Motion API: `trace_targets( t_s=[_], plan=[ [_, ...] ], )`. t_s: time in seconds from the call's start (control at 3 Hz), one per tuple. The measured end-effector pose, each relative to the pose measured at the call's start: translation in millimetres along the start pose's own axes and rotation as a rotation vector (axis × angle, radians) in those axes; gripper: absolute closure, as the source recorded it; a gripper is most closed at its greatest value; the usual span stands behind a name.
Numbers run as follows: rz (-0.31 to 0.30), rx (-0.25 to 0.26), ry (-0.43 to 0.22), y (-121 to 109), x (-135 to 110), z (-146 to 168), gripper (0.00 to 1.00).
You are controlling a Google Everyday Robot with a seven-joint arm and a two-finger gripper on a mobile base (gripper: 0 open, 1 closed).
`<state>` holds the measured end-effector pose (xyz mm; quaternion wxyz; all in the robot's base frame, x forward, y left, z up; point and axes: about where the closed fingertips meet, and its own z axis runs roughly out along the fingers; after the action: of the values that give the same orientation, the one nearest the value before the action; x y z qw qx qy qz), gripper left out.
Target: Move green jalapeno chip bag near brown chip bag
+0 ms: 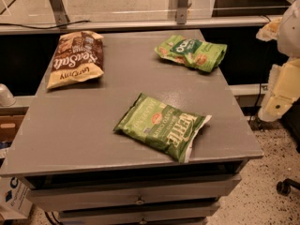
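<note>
A grey table [84,125] with drawers beneath it filled most of the view. It carried three chip bags, all lying flat and well apart from one another.

The robot's pale arm hung beyond the table's edge at the picture's right side. The gripper [276,95] was at its lower end, beside the table rather than over it, and touched nothing. It was open, and it grasped no bag.

The brown chip bag [76,57], the largest, lay at the back left corner of the table. The green jalapeno chip bag [161,125] lay near the table's front edge, closer to the gripper than the brown one, with bare table between the two. A brighter green bag [192,53], the smallest, lay nearest the gripper, toward the back edge.

The task appeared to be at its opening step, the approach, with nothing yet picked up. The next move would likely call for swinging the gripper in over the table, past the brighter green bag, and lowering it onto the jalapeno bag. Its crinkly, slippery skin would need a firm pinch before it was carried toward the brown bag.
</note>
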<state>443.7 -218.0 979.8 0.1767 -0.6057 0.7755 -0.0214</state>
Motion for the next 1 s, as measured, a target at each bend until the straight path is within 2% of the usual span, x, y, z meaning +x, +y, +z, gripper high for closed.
trace_targets(
  t_s=[0.33, 0.67, 1.0],
  plan=[
    [-0.027, -0.061, -0.086, 2.8, -23.8, 17.4, 0.0],
    [-0.049, -0.126, -0.171, 17.8, -55.2, 35.1, 0.0],
    [-0.063, -0.19, -0.223, 35.1, -81.3, 57.6, 0.0]
  ],
)
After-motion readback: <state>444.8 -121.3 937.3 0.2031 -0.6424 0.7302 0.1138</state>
